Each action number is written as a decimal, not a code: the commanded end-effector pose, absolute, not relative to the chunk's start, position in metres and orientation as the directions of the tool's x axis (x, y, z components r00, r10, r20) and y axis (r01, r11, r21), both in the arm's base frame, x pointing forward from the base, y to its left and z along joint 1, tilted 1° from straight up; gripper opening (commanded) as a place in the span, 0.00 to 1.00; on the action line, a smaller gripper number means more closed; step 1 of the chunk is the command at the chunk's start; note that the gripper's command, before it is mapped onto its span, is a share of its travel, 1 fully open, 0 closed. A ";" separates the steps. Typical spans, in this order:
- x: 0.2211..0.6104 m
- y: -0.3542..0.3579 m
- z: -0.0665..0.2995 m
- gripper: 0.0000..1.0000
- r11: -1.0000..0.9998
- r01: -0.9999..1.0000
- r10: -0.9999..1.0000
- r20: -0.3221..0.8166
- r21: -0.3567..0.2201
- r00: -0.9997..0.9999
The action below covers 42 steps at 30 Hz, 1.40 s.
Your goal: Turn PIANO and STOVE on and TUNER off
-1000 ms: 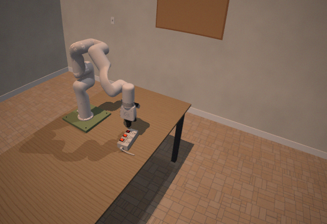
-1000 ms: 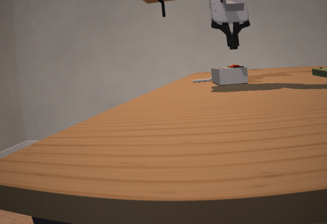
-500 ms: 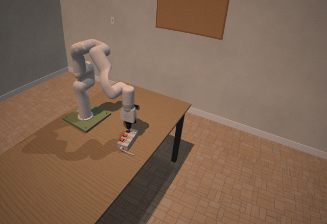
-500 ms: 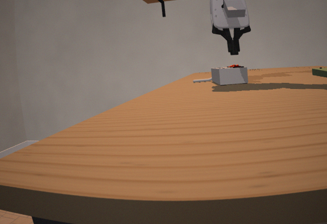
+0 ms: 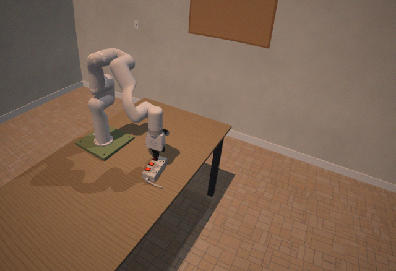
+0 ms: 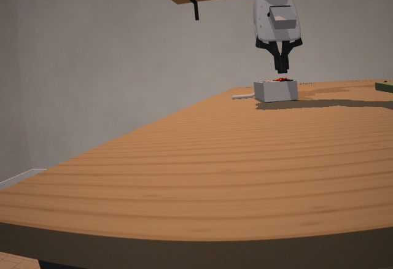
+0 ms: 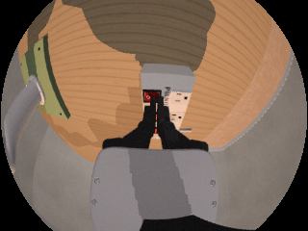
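Lying flat on wooden table (image 5: 64,216): power strip (image 5: 154,169); fingers (image 6: 281,64) pressed together above, empty; corkboard (image 5: 233,10) on wall.

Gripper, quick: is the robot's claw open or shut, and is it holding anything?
Gripper: shut, fingers pressed together, holding nothing; it hangs just above the power strip, not touching it.
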<state>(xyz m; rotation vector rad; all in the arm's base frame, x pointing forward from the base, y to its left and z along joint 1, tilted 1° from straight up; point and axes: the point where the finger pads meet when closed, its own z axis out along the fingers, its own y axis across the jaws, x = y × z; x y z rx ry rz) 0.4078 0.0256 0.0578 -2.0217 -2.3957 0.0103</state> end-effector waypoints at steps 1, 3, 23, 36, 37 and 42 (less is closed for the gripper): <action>0.409 0.026 0.055 0.00 0.168 0.986 0.986 0.001 -0.006 -0.168; 0.409 0.026 0.054 0.00 0.168 0.986 0.986 0.001 -0.006 -0.168; 0.409 0.026 0.052 0.00 0.168 0.986 0.986 0.001 -0.006 -0.168; 0.409 0.026 0.052 0.00 0.168 0.986 0.986 0.001 -0.006 -0.168; 0.409 0.026 0.052 0.00 0.168 0.986 0.986 0.001 -0.006 -0.168; 0.409 0.026 0.052 0.00 0.168 0.986 0.986 0.001 -0.006 -0.168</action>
